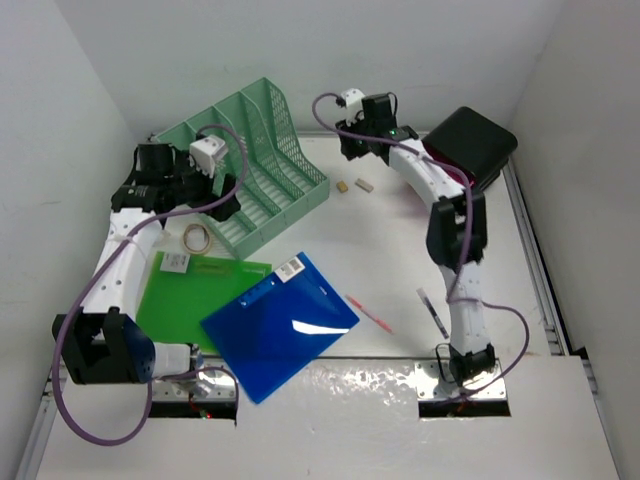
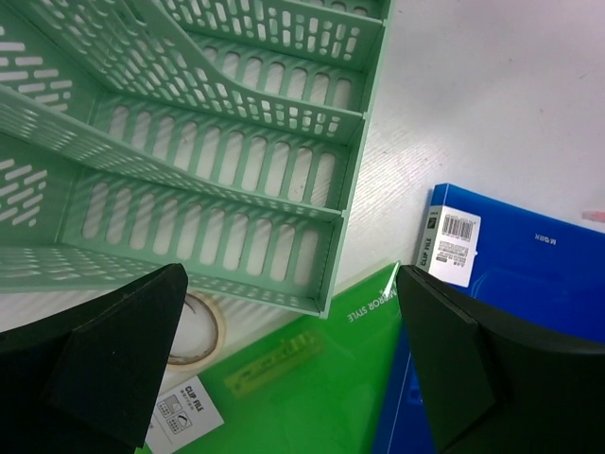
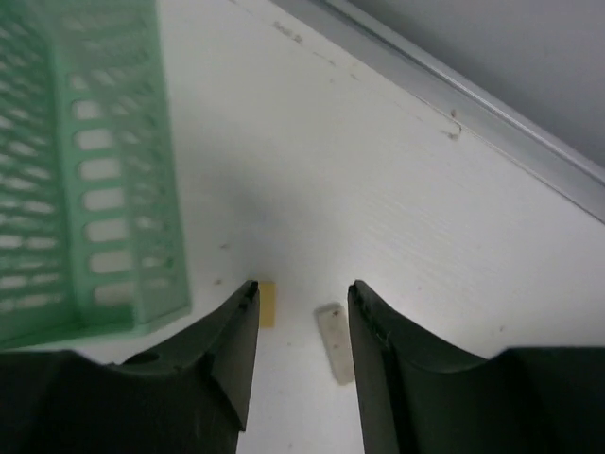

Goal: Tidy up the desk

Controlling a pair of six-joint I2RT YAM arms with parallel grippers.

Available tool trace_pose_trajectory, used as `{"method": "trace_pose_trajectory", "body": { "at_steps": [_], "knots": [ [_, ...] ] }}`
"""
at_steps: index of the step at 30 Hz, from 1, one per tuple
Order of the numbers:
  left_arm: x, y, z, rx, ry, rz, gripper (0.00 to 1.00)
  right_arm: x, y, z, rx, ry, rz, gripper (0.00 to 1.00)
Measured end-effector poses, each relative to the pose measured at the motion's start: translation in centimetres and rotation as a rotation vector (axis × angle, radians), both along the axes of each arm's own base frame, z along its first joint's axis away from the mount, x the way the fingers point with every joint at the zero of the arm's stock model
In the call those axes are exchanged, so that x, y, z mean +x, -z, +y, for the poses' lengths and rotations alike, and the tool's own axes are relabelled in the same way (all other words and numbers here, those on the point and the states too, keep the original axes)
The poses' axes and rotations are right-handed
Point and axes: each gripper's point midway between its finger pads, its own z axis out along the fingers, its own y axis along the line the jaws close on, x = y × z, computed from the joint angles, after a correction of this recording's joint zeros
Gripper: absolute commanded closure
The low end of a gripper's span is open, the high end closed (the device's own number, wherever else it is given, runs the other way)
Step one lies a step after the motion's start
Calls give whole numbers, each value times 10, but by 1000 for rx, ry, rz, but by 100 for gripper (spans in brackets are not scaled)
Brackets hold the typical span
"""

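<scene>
The white desk (image 1: 400, 250) carries loose items. My right gripper (image 1: 352, 152) (image 3: 303, 288) hovers at the back centre, its jaws apart. A small yellow block (image 3: 267, 303) lies just inside its left finger, and a small white block (image 3: 334, 340) lies near the right finger; neither is gripped. My left gripper (image 1: 222, 192) (image 2: 291, 284) stands wide open over the front corner of the mint-green file rack (image 2: 208, 170) and a green folder (image 2: 302, 378), holding nothing. A blue folder (image 1: 280, 325) overlaps the green one (image 1: 190, 295).
A tape ring (image 1: 197, 237) lies between the rack (image 1: 250, 160) and the green folder. A red pen (image 1: 370, 313) and a black pen (image 1: 433, 312) lie at front right. A black box (image 1: 470, 145) sits at the back right corner. A metal rail (image 3: 454, 95) edges the desk.
</scene>
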Motion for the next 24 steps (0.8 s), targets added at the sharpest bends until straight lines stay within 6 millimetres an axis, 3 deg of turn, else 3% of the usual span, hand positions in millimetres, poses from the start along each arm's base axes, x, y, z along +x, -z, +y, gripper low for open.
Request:
{"method": "trace_pose_trajectory", "body": {
  "at_steps": [3,7,10,18,23,24],
  "knots": [
    [-1,1,0,5,5,3,8,23,44,-20,-15,49,84,53],
    [-2,4,1,8,12,13,8,10,97,-60,-41,113,238,49],
    [0,11,2,7,9,37,8,0,119,-78,-59,134,316,44],
    [-3,19,-1,-6,21,76,8,-19,139,-57,-55,55,376,44],
    [-4,19,-1,-7,23,77,8,-26,148,-49,-90,50,383,51],
    [-4,19,-1,-7,23,77,8,-25,149,-49,-105,57,378,58]
  ]
}}
